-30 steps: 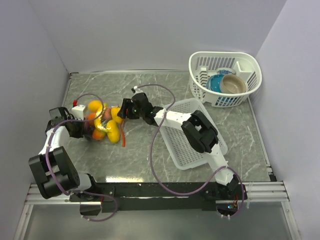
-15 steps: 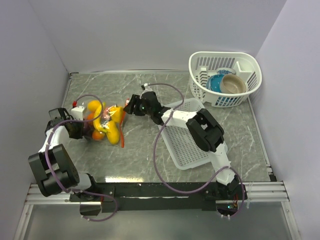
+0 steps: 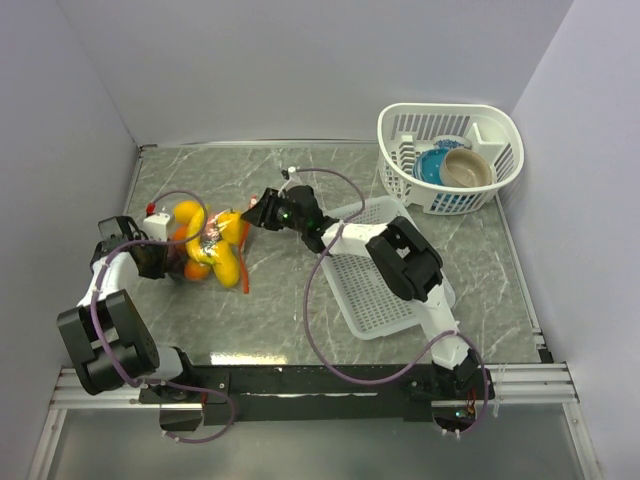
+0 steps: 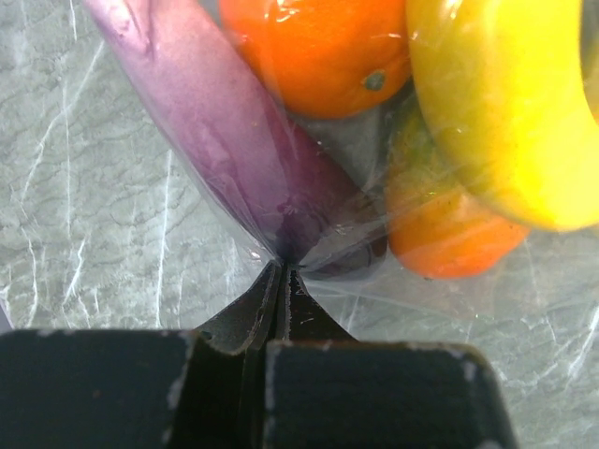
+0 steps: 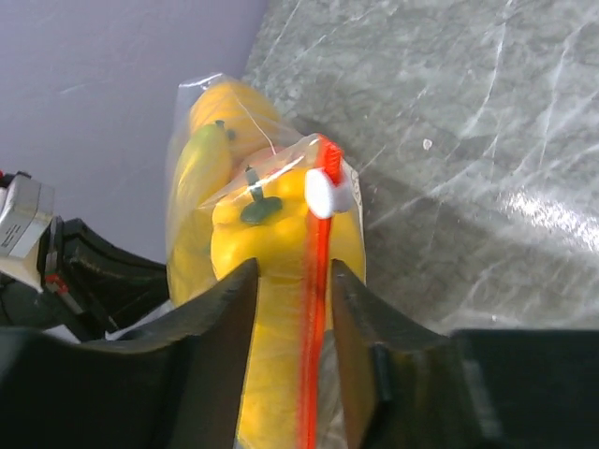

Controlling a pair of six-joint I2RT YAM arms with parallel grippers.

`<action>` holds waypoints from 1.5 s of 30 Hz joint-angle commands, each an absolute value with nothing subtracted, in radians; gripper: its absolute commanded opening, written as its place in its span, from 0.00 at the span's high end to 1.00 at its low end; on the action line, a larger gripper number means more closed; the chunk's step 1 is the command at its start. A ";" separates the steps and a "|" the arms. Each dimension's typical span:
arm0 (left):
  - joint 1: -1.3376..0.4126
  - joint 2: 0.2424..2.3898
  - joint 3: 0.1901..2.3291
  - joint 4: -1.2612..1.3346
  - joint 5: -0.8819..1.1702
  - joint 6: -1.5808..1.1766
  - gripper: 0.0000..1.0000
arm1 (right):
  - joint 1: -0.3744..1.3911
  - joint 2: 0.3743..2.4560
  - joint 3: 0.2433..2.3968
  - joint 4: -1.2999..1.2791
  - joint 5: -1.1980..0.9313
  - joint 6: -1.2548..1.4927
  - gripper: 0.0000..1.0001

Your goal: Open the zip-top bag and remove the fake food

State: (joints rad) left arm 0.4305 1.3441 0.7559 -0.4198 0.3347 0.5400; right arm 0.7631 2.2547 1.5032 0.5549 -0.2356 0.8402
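A grey marbled bench [image 3: 270, 330] carries a flat white mesh basket [image 3: 375, 295] on the right. A round white slotted basket [image 3: 497, 122] holding a blue bowl [image 3: 432, 167] and a tan bowl [image 3: 468, 168] stands at the far right corner.

On the left side of the bench lies the zip-top bag [image 3: 222, 262], a thin clear film stretched tight over its load, and the fake food [image 3: 190, 214] is all inside it. The left wrist view shows the film [image 4: 374, 285] creased over a long dark purple piece [image 4: 225, 131], an orange fruit [image 4: 318, 42] and a glossy yellow curved piece [image 4: 505, 103]. From the right wrist, the bag [image 5: 198, 92] shows a yellow pepper with a green stem [image 5: 267, 253]. A red-orange zip strip [image 5: 314, 318] runs along its rim, with a white slider [image 5: 321, 194] at the far end of the strip.

The left gripper [image 4: 281, 273], at the bag's left end in the overhead view [image 3: 158, 258], is pinched together on a gathered corner of the film. The right gripper [image 5: 292, 276] sits at the bag's right end [image 3: 262, 212] with its jaws apart. The zip strip and the yellow pepper show between them. Whether the fingers [image 5: 220, 313] touch the plastic cannot be told.
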 commanded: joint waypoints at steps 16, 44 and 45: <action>0.428 1.457 1.271 -0.755 0.767 0.456 0.22 | 0.784 2.110 1.574 0.468 -0.304 0.687 1.00; 0.368 1.645 1.633 -0.967 1.695 0.848 0.01 | 0.741 2.120 2.393 -0.547 -0.609 0.101 1.00; 0.367 1.613 1.599 -0.781 1.695 0.716 0.01 | 0.739 2.117 2.388 -0.590 -0.624 0.086 1.00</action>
State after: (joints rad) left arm 0.3656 1.7828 1.6970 -1.1709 1.4490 1.0256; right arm 0.7593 2.1212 2.3577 -0.4511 -0.5461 0.1829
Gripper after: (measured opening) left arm 0.994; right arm 0.009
